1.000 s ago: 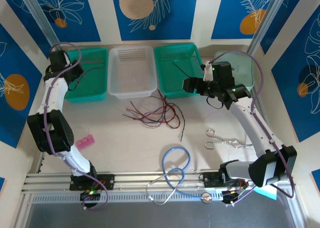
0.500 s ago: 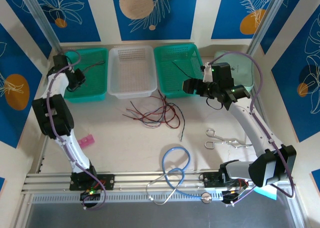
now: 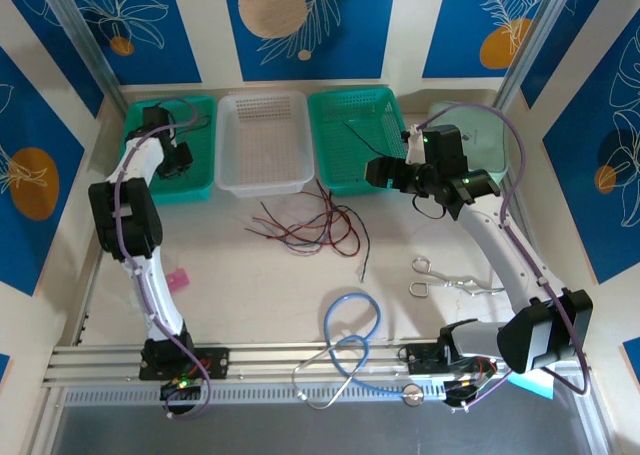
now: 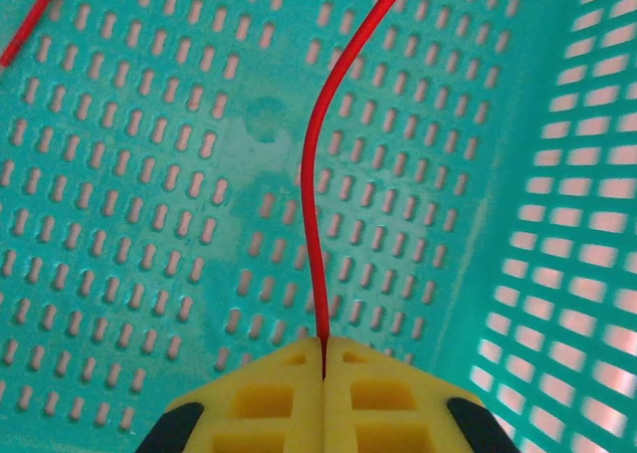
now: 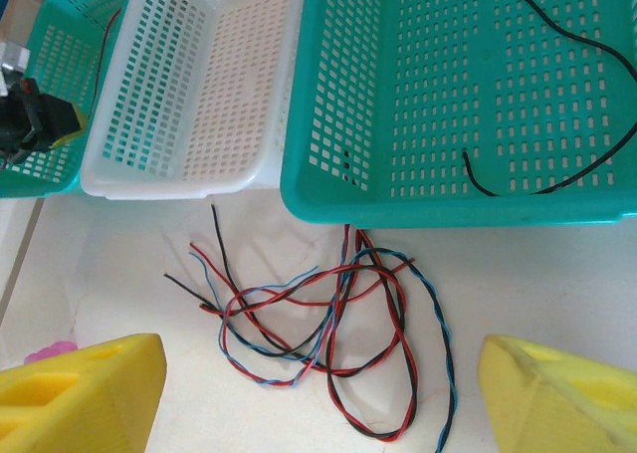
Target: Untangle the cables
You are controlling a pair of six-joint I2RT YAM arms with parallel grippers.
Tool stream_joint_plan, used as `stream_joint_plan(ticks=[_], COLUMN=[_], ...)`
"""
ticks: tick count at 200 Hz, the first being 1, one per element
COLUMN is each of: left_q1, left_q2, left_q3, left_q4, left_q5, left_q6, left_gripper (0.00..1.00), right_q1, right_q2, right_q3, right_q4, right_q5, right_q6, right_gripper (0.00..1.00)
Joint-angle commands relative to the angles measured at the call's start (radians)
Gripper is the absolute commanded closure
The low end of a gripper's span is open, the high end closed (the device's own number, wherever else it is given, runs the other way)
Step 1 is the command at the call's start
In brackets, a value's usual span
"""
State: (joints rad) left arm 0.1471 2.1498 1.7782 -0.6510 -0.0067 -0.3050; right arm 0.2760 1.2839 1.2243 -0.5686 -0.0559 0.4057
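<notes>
The left gripper (image 4: pixel 323 358) sits inside the left teal basket (image 3: pixel 203 155), close to its side wall. Its fingers are clamped on a red cable (image 4: pixel 312 174) whose far end is cut off. The right gripper (image 5: pixel 317 378), fingers wide apart, hovers over the tangled cables (image 5: pixel 318 314) on the open table (image 5: pixel 119 264). Their top strands are hidden under the right teal basket (image 5: pixel 448 202).

Tangled cables (image 5: pixel 328 319) lie on the tabletop (image 5: pixel 129 244) at six o'clock of the teal basket (image 5: pixel 418 85); the tool (image 5: pixel 318 393) gapes wide.
</notes>
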Motion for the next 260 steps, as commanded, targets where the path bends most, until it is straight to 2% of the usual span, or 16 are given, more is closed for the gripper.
stream_joint_plan(ticks=[1, 15, 22, 29, 61, 120, 157, 190, 225, 260], left_q1=[-0.005, -0.007, -0.006, -0.009, -0.013, -0.026, -0.086, -0.269, -0.503, -0.738], left_q2=[0.039, 0.046, 0.044, 0.036, -0.059, -0.272, -0.487, -0.67, -0.852, -0.893], left_q3=[0.064, 0.087, 0.094, 0.096, 0.065, 0.077, -0.049, -0.24, -0.575, -0.763], left_q4=[-0.067, -0.086, -0.091, -0.094, -0.063, -0.107, -0.106, -0.092, 0.05, 0.139], left_q5=[-0.032, -0.03, -0.03, -0.033, -0.059, -0.037, 0.045, 0.056, 0.044, -0.002], left_q6=[0.037, 0.048, 0.052, 0.055, 0.058, 0.115, 0.131, 0.127, -0.042, -0.2], left_gripper=[1.0, 0.79, 0.62, 0.5, 0.35, 0.28, 0.29, 0.3, 0.31, 0.33], right_q1=[0.006, 0.009, 0.011, 0.012, 0.019, 0.062, 0.13, 0.166, 0.21, 0.264], right_q2=[-0.013, -0.022, -0.029, -0.037, -0.078, -0.149, -0.163, -0.156, -0.106, -0.036], right_q3=[-0.014, -0.018, -0.022, -0.026, -0.031, -0.091, -0.215, -0.318, -0.368, -0.408], right_q4=[-0.01, -0.013, -0.013, -0.013, -0.034, -0.126, -0.147, -0.16, -0.183, -0.145], right_q5=[-0.004, -0.003, 0.0, 0.004, 0.015, 0.088, 0.116, 0.148, 0.184, 0.196], right_q6=[0.01, 0.016, 0.018, 0.02, 0.032, 0.124, 0.231, 0.296, 0.334, 0.366], right_gripper=[0.18, 0.18, 0.18, 0.18, 0.18, 0.19, 0.21, 0.22, 0.27, 0.37])
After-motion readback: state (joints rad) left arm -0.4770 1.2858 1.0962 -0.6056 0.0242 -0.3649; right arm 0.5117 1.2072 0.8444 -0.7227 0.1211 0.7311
